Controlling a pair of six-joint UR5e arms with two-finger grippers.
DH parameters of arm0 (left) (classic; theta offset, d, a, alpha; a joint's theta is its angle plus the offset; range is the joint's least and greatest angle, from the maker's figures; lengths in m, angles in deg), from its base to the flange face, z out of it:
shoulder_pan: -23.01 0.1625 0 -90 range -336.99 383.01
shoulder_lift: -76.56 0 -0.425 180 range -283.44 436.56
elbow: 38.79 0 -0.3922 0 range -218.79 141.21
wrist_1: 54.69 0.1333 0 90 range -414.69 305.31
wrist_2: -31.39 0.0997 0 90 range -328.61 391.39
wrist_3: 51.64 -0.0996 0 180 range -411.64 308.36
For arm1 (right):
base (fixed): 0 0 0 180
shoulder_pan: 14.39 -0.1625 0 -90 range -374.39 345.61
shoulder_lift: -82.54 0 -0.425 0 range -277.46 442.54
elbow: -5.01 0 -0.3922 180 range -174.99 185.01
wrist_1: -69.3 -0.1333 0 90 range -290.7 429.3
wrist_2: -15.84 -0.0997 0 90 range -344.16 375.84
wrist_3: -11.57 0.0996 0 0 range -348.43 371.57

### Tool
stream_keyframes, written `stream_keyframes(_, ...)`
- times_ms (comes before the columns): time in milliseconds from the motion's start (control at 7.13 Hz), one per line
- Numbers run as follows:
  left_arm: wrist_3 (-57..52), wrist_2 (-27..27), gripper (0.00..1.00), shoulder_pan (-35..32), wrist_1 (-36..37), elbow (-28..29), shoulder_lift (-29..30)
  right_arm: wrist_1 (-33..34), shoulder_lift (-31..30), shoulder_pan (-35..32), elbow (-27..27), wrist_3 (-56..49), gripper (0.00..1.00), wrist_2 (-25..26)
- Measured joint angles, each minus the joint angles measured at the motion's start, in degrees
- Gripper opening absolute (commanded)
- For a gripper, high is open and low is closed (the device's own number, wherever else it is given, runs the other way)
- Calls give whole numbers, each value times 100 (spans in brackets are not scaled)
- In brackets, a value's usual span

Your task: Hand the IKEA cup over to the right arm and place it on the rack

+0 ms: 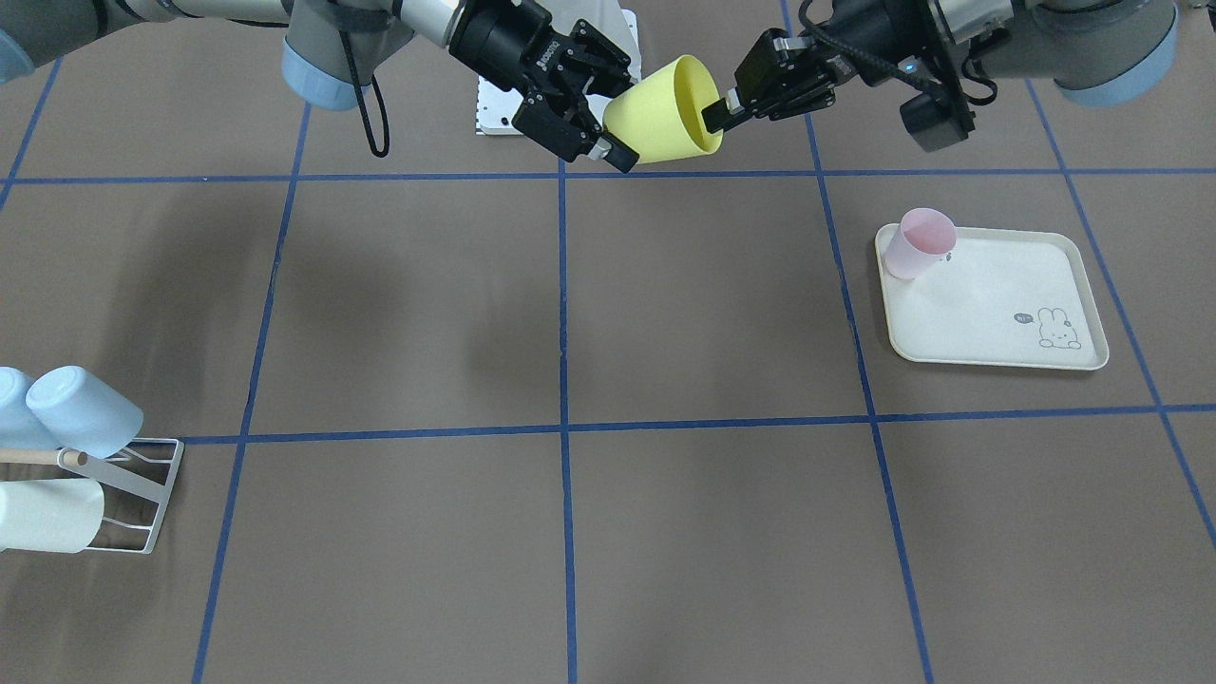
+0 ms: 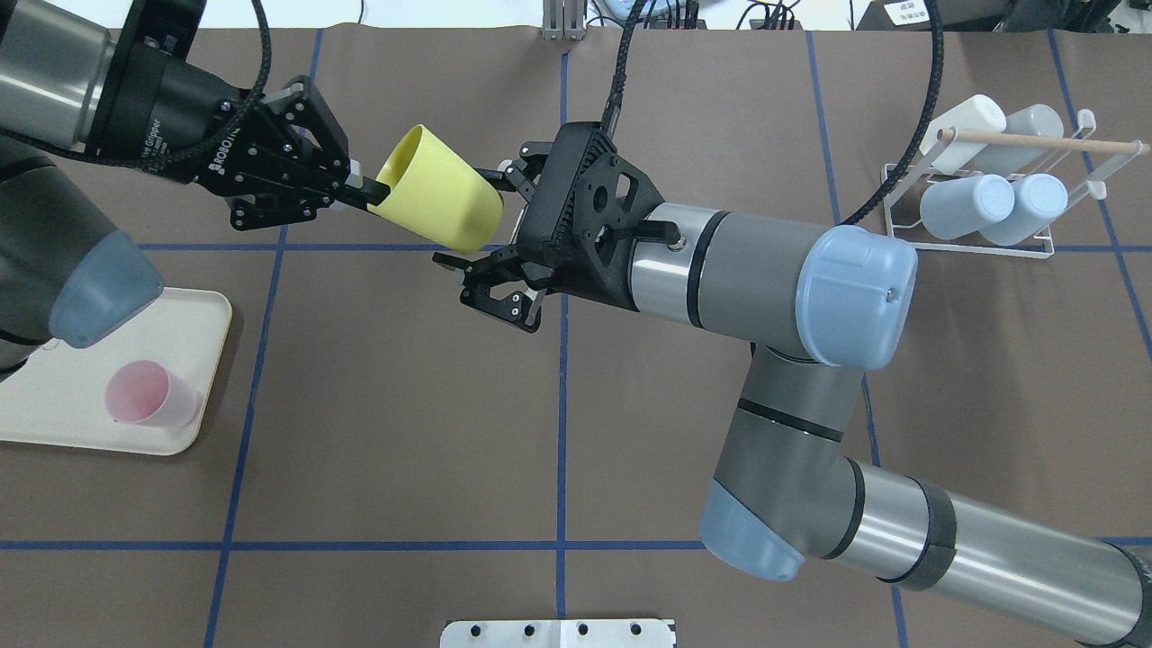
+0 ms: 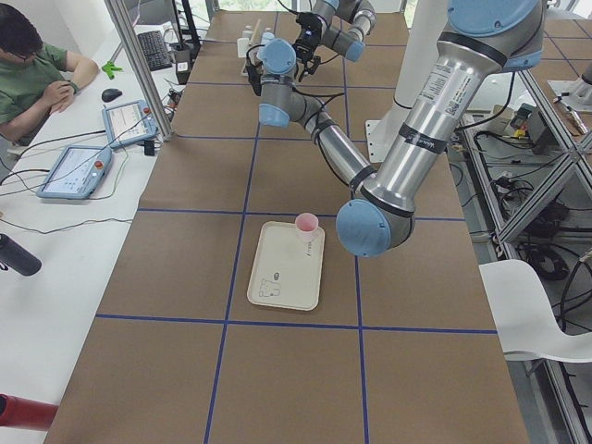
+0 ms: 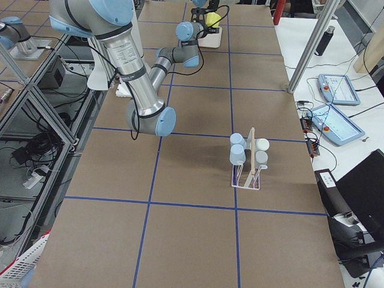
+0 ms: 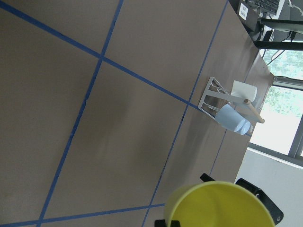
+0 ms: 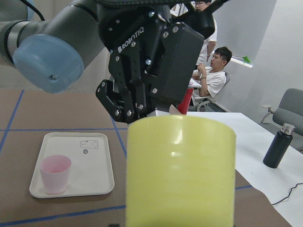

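Far on my left, the tray (image 2: 193,333) lies flat on the table. The pink cup (image 2: 144,396) stands upright on it, mouth up, at the corner opposite the rabbit print.

Next along, my left gripper (image 2: 373,192) is clamped on the yellow cup (image 2: 441,202) at its rim. One finger is inside the mouth and the other is outside against the wall. That cup hangs in the air over the middle of the table, clear of the surface, right between my two grippers. Its long axis runs close to level, slanting only a little, along the line from one gripper to the other. The open mouth faces my left gripper and the closed base points at my right one.

Now the right gripper (image 2: 486,229): jaws spread wide, one finger on each side of the base end, not closed on it. The left side alone carries the cup.

Out on my right, well apart from all this, the rack (image 2: 972,245) stands on the table. Its rod (image 2: 1035,141) runs across the top, and four pale cups (image 2: 958,205) lie on their sides on it.
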Motion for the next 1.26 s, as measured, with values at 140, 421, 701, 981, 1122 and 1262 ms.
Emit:
stream_keyframes(140, -5, 0, 0, 0, 0, 4, 6, 4, 15, 2, 0, -1, 68, 34)
stream_keyframes(421, -19, -1, 20, -1, -1, 19, 45, 6, 21, 0, -5, -1, 64, 91)
stream_keyframes(701, -58, -7, 77, 2, -10, 25, 79, 7, 21, 2, -8, -1, 63, 150)
stream_keyframes(981, -226, -9, 99, -8, -11, 26, 66, 7, 14, -10, -14, -1, 63, 164)
stream_keyframes(1122, -376, -9, 99, -32, -7, 25, 36, 16, 10, -25, -16, -1, 60, 165)
stream_keyframes(1262, -456, -9, 99, -77, 4, 26, 10, 69, 9, -68, -17, -3, 56, 158)
